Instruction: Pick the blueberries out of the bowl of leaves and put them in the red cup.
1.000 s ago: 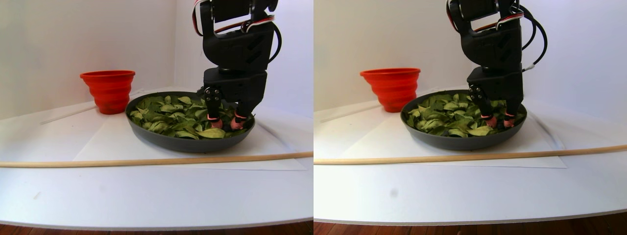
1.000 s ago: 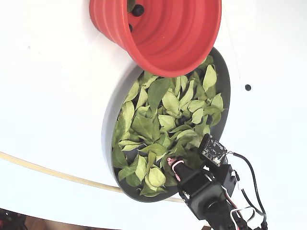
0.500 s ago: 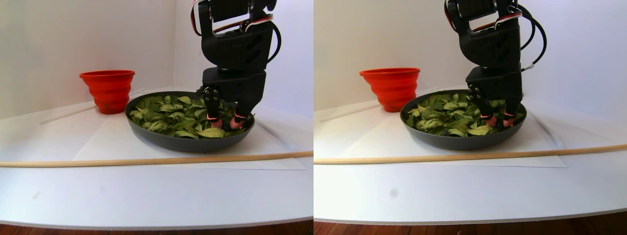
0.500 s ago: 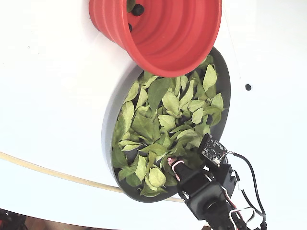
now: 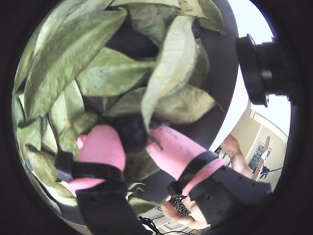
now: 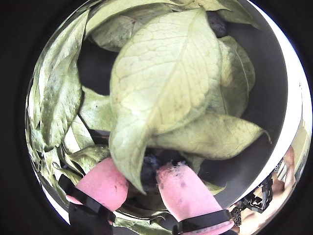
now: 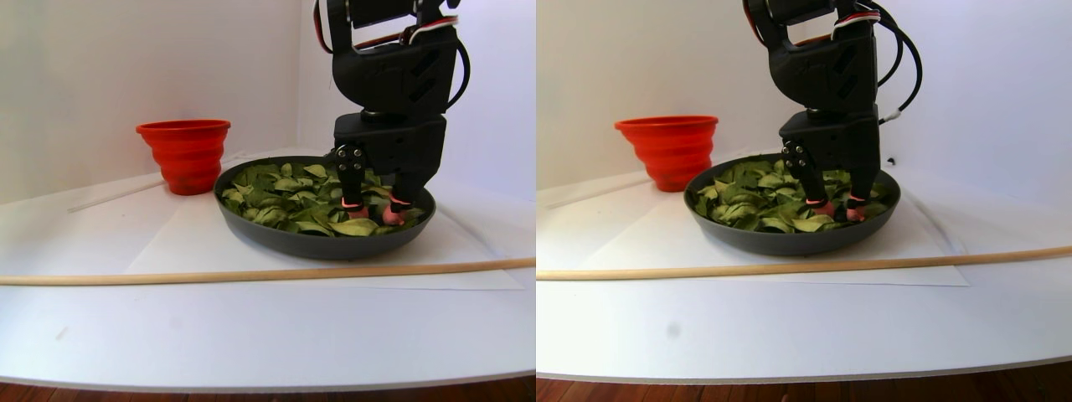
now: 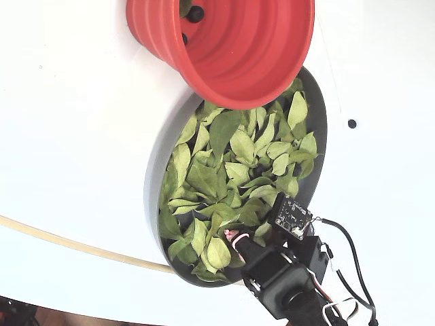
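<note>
Pincer [image 5: 132, 142] shifted (one blueberry [image 5: 131, 133] gripped)

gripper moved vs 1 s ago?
Yes. In the fixed view the gripper has shifted left and down along the bowl rim, away from the red cup. Its pink fingertips pinch a blueberry.

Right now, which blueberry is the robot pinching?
The dark blueberry wedged between the pink fingertips, half under a big leaf. Another berry sits far off by the bowl rim, untouched.
</note>
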`<state>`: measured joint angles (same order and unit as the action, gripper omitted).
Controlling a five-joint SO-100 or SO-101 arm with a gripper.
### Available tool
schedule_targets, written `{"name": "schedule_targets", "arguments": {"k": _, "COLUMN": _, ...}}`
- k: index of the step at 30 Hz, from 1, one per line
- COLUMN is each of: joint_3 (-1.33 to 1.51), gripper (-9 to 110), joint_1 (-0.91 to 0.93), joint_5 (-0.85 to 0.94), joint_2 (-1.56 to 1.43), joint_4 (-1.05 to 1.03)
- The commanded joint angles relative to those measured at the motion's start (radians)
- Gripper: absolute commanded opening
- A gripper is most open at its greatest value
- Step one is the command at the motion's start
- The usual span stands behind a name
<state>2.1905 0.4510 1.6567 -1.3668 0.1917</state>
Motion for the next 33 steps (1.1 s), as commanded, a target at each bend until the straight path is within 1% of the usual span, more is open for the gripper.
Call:
{"name": "schedule_targets", "arguments": {"k": 1, "joint_3": -0.012, "gripper": 11, "joint_1": -0.006, "joint_5": 0.018, "joint_2": -0.106, "joint_4": -0.008}}
{"name": "schedule_targets", "arguments": {"k": 17, "joint_3": -0.017, "gripper": 11, "joint_1": -0.017, "joint_5": 0.037, "joint_2": -0.23, "joint_4": -0.095}}
{"name": "schedule_targets", "arguments": {"k": 33, "joint_3": 0.046, "gripper": 11, "joint_1": -0.057, "joint_5": 0.035, "joint_2": -0.417, "joint_4": -0.212}}
